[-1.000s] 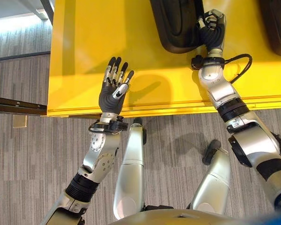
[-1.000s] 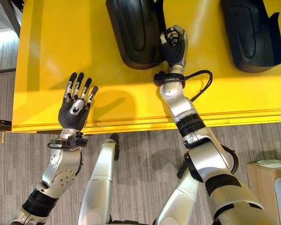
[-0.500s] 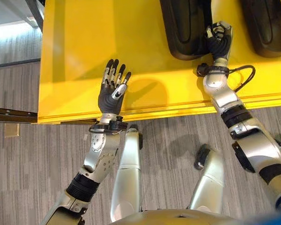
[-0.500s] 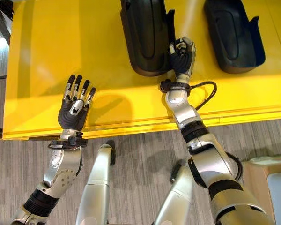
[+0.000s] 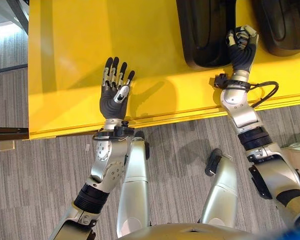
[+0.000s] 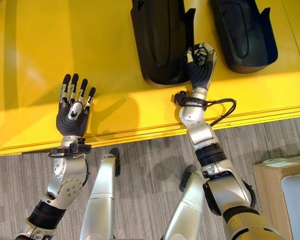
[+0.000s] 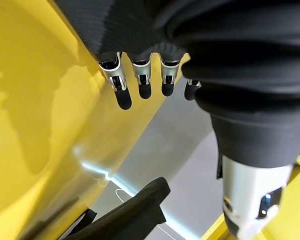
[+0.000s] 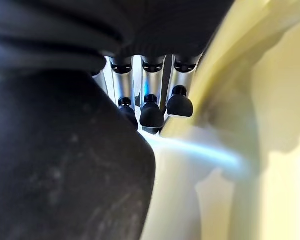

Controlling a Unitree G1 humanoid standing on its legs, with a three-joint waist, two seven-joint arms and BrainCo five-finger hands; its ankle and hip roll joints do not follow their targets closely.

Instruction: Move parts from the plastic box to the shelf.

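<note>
Two black moulded parts lie on the yellow shelf [image 5: 70,60]: a long one [image 6: 157,40] and a second [image 6: 242,30] to its right. My right hand [image 6: 200,67] sits between them at the long part's right edge, fingers curled. In the right wrist view its fingertips [image 8: 151,112] press against that dark part [image 8: 60,165]. My left hand [image 5: 113,97] hovers open over bare yellow surface near the shelf's front edge, holding nothing; its straight fingers [image 7: 140,85] point away from me across the shelf.
The shelf's front lip [image 6: 140,132] runs across the view just past both wrists. Grey carpet [image 5: 35,190] lies below it. A brown box [image 6: 277,190] stands on the floor at the lower right. A dark rail [image 5: 7,132] juts out at the left.
The whole picture has shifted, so the camera moved. Both hands have moved right over the shelf: the left stays open, the right stays curled at the long part's edge.
</note>
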